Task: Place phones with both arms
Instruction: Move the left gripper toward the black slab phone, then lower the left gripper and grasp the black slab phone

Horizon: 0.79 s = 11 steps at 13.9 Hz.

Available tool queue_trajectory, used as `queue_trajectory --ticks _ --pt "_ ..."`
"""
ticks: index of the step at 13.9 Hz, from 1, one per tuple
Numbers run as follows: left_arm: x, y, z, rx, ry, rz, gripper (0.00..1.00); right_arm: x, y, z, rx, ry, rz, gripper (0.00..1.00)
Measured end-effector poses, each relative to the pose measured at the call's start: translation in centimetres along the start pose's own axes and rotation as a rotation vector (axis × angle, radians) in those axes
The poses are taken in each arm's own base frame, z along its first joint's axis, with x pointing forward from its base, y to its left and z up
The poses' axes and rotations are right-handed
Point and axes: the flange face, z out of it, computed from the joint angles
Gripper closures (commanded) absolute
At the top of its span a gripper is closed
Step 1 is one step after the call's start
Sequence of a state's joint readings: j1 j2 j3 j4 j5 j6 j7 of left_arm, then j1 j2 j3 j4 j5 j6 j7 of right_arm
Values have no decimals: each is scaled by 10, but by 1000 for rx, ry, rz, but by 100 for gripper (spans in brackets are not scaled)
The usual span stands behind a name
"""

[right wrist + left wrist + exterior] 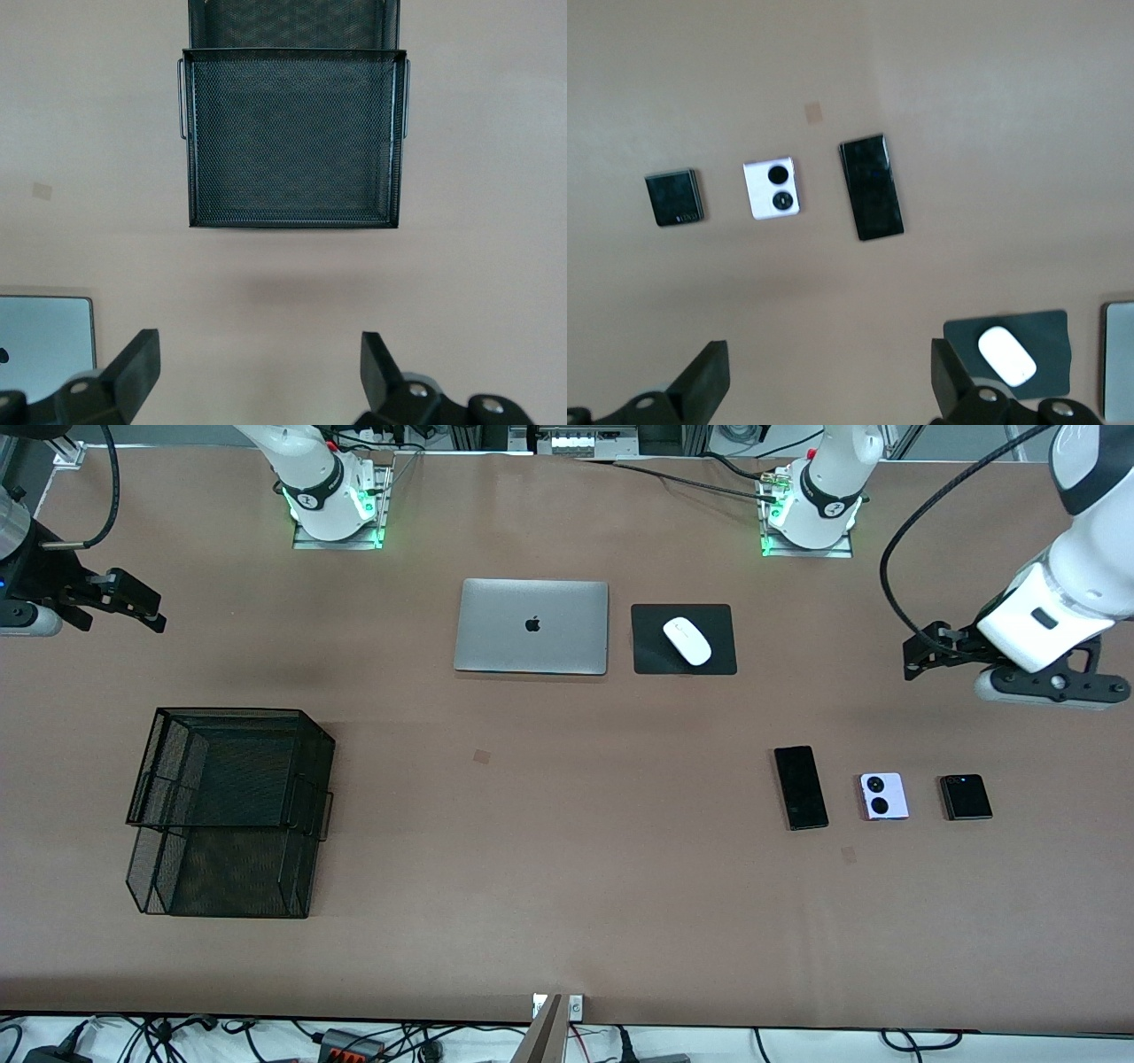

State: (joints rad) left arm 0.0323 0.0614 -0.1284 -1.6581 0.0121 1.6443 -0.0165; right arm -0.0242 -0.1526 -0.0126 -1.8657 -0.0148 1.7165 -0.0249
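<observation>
Both grippers stand wide open and hold nothing. The left gripper [828, 381] hangs in the air over bare table toward the left arm's end, and its wrist view looks down on all three phones. The right gripper [257, 376] hangs over bare table at the right arm's end, its wrist view looking down on a black mesh tray [232, 808], a stepped two-tier one.

Taking the long black phone [801, 787] as the landmark: it lies flat on the brown table [532, 868], nearer the front camera than the mouse pad [683, 638]. Just beside it, toward the left arm's end, lies the lilac phone [883, 795], and next in that row the small black phone [966, 797]. The tray sits well apart, toward the right arm's end. A silver laptop [532, 626] and a white mouse [687, 640] lie farther from the camera.

Likely risk: the phones are thin and flat, so fingers could slide off or push a phone into its neighbour.
</observation>
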Motion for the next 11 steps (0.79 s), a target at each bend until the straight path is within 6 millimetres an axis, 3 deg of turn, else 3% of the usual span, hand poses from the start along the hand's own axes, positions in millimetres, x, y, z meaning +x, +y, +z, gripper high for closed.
queue_trajectory --ticks 4,8,11 --pt "24 0 74 -13 -161 4 0 0 0 0 0 0 0 0" --pt "77 5 177 -25 -119 -84 0 0 0 1 0 0 0 0" --pt "103 18 240 30 -57 -99 0 0 0 1 0 0 0 0"
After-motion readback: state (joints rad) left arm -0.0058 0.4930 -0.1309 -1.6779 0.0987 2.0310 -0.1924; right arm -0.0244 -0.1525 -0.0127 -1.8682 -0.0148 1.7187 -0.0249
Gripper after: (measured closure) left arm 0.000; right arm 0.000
